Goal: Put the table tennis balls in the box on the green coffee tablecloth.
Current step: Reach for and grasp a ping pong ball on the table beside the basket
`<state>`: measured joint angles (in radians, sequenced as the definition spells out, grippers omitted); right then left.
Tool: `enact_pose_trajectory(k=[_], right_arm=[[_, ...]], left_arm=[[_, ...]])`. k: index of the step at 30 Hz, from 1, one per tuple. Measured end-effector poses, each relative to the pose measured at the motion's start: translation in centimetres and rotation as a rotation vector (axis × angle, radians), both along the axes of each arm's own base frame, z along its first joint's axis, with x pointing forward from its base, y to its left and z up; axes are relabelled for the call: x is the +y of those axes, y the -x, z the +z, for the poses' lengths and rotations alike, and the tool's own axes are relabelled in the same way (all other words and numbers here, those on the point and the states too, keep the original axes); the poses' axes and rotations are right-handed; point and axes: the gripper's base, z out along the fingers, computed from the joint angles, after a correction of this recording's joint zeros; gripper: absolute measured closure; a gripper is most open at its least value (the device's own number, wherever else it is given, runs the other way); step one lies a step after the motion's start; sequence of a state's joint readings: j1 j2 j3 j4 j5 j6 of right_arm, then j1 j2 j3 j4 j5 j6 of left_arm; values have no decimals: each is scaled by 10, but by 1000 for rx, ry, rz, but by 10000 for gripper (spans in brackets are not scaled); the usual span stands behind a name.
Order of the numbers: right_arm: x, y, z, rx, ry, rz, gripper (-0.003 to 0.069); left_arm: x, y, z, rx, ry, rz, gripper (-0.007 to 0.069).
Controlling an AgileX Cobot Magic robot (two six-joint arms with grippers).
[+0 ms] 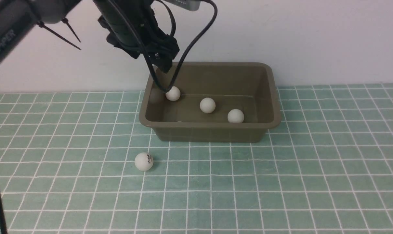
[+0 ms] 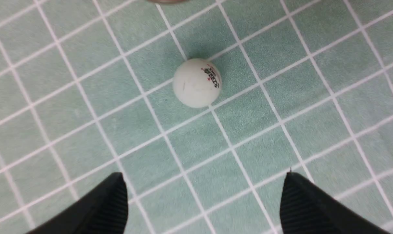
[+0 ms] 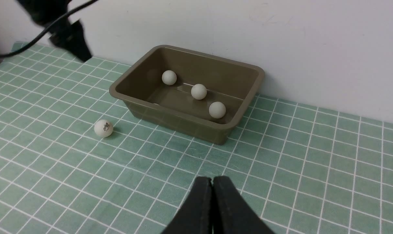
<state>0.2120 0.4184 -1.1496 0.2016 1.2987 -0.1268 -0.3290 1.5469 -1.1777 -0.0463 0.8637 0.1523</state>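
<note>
Three balls (image 1: 207,105), perhaps four, in the box (image 1: 212,134); one ball (image 1: 144,161) outside.

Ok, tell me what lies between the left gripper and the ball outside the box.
Only bare green coffee tablecloth. The left wrist view shows it: the left gripper stands open, and the ball lies clear of its fingertips.

Pale green tablecloth (image 1: 313,182) with a thin white grid, flat, runs back to a white wall (image 1: 329,39). Olive-brown box (image 1: 212,132) sits on it close to the wall. One white ball (image 1: 144,161) with a dark logo lies on the cloth, near the box's front left corner, not touching.
</note>
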Motion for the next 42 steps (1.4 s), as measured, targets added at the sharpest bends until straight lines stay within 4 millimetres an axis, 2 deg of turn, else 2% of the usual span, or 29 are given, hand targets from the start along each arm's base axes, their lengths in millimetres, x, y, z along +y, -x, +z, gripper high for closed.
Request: enact_pose_trajectory(k=[5, 17, 23, 42], right_arm=[[0, 0, 0, -4, 9, 4, 676], [0, 0, 0, -7, 16, 11, 676], [0, 0, 0, -7, 16, 12, 676], [2, 1, 0, -5, 6, 23, 676]], left_arm=[[1, 5, -40, -46, 33, 21, 62], [-6, -17, -86, -62, 36, 35, 62], [-7, -22, -99, -57, 34, 38, 62], [-14, -35, -118, -74, 103, 104, 62]])
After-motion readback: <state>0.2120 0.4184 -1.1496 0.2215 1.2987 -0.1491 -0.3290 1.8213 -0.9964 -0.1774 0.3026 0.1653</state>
